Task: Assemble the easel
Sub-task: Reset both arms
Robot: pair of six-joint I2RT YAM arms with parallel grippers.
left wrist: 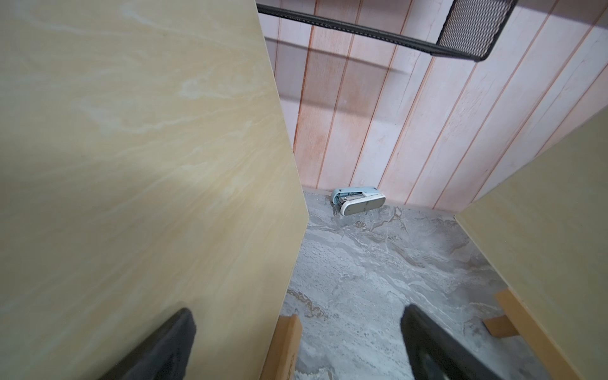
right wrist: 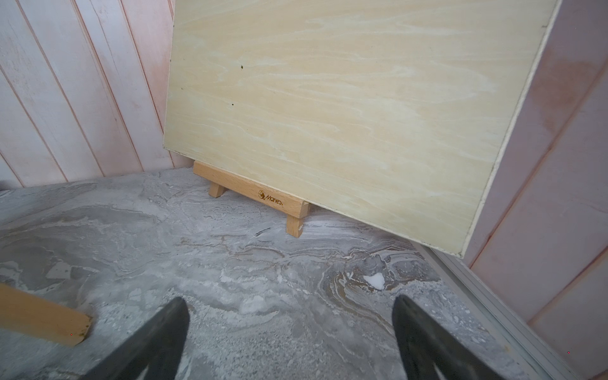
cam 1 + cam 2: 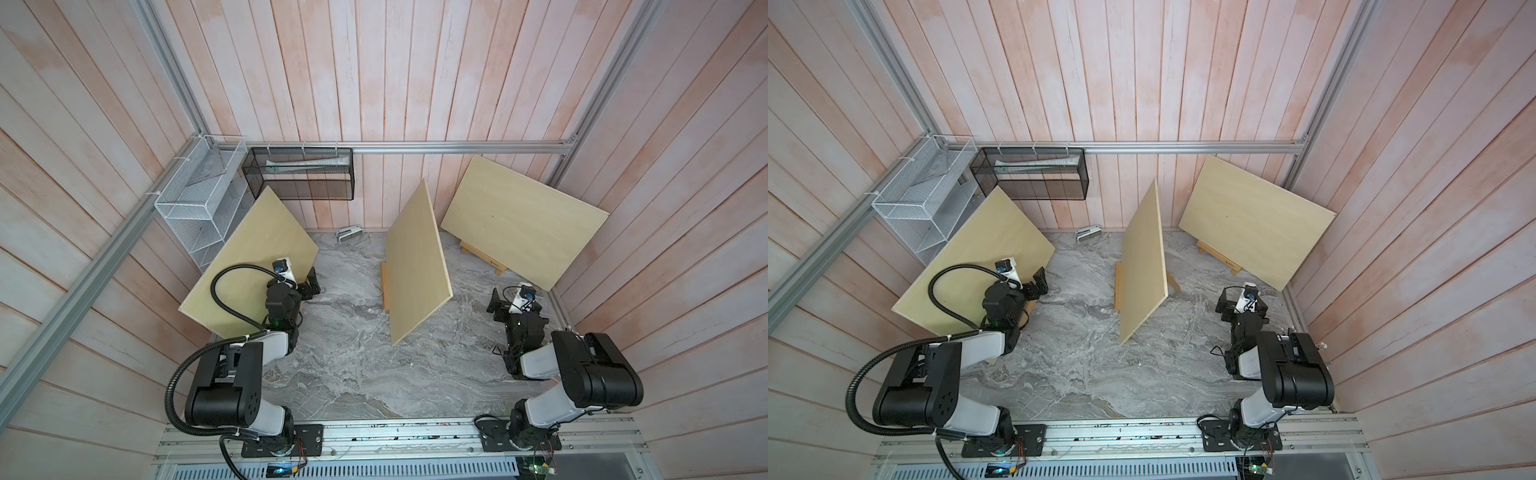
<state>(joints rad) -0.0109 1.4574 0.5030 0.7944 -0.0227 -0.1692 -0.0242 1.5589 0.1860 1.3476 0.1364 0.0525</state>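
Note:
Three pale plywood boards lean on small wooden easels in both top views: a left board, a middle board and a right board. My left gripper is open at the left board's lower right corner. In the left wrist view that board's edge and its easel's wooden piece lie between the spread fingers, untouched. My right gripper hangs open over bare floor, short of the right easel and its board. Nothing is between its fingers.
A white and blue stapler-like device lies by the back wall. A white wire basket and a black mesh basket hang in the back left corner. The middle easel's ledge and rear leg rest on the grey marbled floor.

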